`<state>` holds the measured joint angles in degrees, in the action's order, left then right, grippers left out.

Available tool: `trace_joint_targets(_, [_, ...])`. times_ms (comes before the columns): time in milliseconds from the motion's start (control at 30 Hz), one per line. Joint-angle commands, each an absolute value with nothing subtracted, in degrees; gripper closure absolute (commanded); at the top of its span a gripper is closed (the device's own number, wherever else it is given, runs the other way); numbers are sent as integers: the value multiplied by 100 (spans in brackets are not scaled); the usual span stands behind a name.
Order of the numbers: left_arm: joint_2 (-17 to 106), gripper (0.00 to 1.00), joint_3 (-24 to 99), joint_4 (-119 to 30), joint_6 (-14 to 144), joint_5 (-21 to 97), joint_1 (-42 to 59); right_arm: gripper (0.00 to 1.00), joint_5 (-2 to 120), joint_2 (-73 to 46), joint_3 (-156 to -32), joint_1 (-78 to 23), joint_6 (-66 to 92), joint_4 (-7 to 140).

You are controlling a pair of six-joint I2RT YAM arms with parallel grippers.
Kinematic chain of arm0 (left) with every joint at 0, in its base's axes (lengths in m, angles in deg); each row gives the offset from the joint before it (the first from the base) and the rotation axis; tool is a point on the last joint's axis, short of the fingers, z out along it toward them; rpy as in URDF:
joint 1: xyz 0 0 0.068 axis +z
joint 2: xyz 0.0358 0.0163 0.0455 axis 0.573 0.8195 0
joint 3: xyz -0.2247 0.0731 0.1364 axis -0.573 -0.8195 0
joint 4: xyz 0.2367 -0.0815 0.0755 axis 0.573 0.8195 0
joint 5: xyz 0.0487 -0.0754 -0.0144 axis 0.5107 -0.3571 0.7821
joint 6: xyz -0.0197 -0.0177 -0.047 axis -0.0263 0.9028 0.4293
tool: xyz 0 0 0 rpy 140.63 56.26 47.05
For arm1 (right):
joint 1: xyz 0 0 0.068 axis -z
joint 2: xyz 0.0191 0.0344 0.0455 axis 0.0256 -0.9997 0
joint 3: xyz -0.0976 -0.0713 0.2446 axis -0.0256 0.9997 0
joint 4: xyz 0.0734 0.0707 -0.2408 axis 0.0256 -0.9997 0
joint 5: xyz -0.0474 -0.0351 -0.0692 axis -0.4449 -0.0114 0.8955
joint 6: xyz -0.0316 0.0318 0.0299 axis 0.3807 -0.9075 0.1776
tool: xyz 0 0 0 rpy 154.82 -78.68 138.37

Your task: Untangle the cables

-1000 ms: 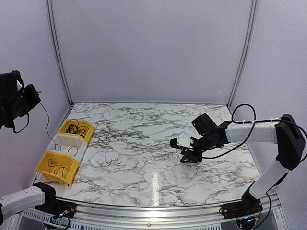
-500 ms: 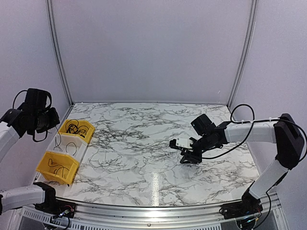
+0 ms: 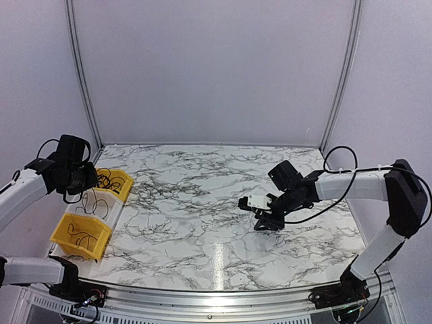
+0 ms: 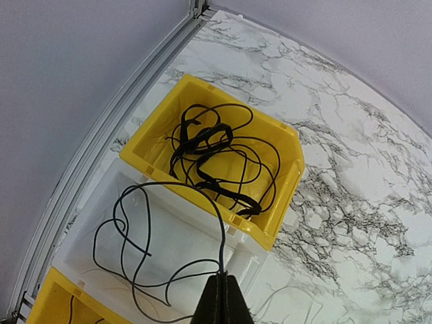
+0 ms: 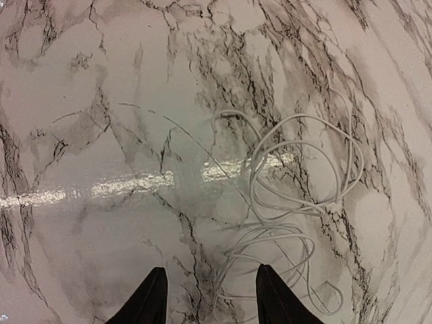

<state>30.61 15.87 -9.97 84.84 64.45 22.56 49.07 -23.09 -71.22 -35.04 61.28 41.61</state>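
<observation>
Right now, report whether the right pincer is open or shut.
Open: the right pincer shows fingertips apart, nothing between them; the pale cable lies loose on the table beyond.

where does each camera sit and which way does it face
Top external: above and behind the arm bases, facing down over the marble table; the left arm and right arm show.
Left wrist: on the left arm, looking down into a yellow bin of black cables and a white bin; its jaws, shut on a black strand, at the bottom.
Right wrist: on the right arm, looking down at a pale cable on the marble; open jaws at the bottom.
Shared: top external and left wrist both show those bins.
</observation>
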Motion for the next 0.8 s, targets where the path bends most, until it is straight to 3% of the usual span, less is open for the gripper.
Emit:
trace_joint_targets(0, [2900, 100, 1858, -1149, 8296, 6692, 2275, 55, 4968, -2410, -7346, -3586, 6180, 4018])
trace_joint_targets(467, [3852, 100, 763, -1613, 9638, 6376, 2322, 55, 5048, -2477, -7362, -3607, 6190, 3957])
trace_joint_targets(500, [3859, 96, 717, -1635, 9715, 6363, 2338, 55, 5049, -2475, -7361, -3612, 6191, 3955])
trace_joint_targets(567, [3805, 69, 714, -1640, 9741, 6222, 2353, 54, 5057, -2467, -7368, -3610, 6195, 3947])
trace_joint_targets(600, [3744, 62, 750, -1601, 9719, 6140, 2354, 55, 5050, -2458, -7360, -3608, 6199, 3943])
trace_joint_targets(767, [2990, 57, 869, -927, 9872, 5909, 2249, 55, 5040, -2438, -7388, -3622, 6205, 3903])
